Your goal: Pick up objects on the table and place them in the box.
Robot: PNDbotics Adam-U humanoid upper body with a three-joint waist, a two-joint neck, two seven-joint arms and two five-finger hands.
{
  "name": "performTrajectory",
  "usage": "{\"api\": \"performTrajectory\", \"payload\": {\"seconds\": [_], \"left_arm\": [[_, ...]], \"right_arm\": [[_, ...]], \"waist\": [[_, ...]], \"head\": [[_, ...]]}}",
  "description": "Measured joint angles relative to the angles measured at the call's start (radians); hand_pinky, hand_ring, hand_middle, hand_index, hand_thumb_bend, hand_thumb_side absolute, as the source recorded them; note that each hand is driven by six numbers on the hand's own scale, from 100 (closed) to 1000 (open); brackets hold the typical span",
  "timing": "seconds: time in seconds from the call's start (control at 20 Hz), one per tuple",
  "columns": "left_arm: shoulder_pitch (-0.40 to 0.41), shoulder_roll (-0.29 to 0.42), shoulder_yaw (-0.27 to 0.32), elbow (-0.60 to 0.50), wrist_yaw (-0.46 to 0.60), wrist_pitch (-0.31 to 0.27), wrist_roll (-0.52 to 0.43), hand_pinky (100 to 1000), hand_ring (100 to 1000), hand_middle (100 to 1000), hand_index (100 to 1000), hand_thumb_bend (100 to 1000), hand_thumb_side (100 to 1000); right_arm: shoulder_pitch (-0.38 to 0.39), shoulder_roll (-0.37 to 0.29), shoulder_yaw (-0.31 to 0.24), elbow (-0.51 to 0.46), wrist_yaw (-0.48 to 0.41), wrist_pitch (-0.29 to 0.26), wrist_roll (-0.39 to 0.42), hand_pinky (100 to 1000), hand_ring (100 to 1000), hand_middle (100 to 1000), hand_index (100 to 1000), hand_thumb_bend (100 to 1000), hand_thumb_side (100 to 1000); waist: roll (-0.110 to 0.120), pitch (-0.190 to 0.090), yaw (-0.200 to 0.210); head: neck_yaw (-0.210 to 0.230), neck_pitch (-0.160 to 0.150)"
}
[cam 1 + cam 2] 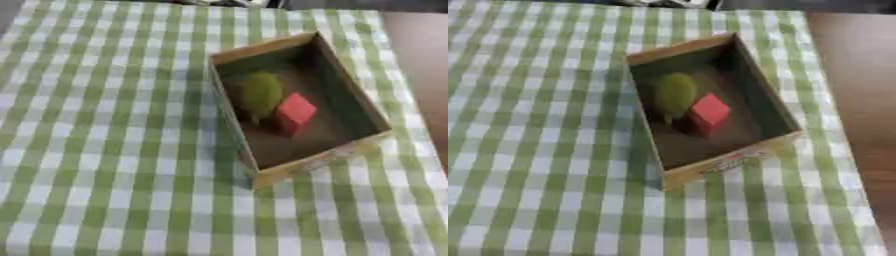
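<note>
Presently I see: green-checked tablecloth (105,150) covering table | open cardboard box (262,176) right of centre | green round object (260,94) and red block (295,114) inside, touching | neither hand visible, state unknown.

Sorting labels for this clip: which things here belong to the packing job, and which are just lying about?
Job:
box
green rounded object, inside the box
red block, inside the box, beside it

Lying about:
green checked tablecloth
No robot hand shows.
</note>
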Motion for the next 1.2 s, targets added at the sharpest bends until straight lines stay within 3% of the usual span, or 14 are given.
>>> {"api": "performTrajectory", "payload": {"seconds": [0.3,0.8,1.2], "left_arm": [[0.037,-0.031,0.005,-0.001,0.104,-0.102,0.102,730,771,770,837,100,589],[0.112,-0.035,0.006,-0.001,0.264,-0.264,0.264,728,771,768,838,100,614],[0.147,-0.031,-0.007,-0.001,0.391,-0.381,0.391,724,765,761,833,100,616]], "right_arm": [[-0.001,0.021,0.0,0.0,0.0,-0.001,0.031,878,658,571,793,100,363],[-0.002,0.028,-0.003,0.0,-0.003,-0.003,0.05,869,653,560,791,100,381],[-0.017,0.038,-0.003,0.0,-0.011,-0.002,0.05,878,668,558,790,100,402]], "waist": [[-0.001,0.004,0.002],[-0.007,0.008,0.008],[0.002,0.017,0.007]], "head": [[-0.002,-0.01],[-0.075,-0.013],[-0.086,-0.013]]}}
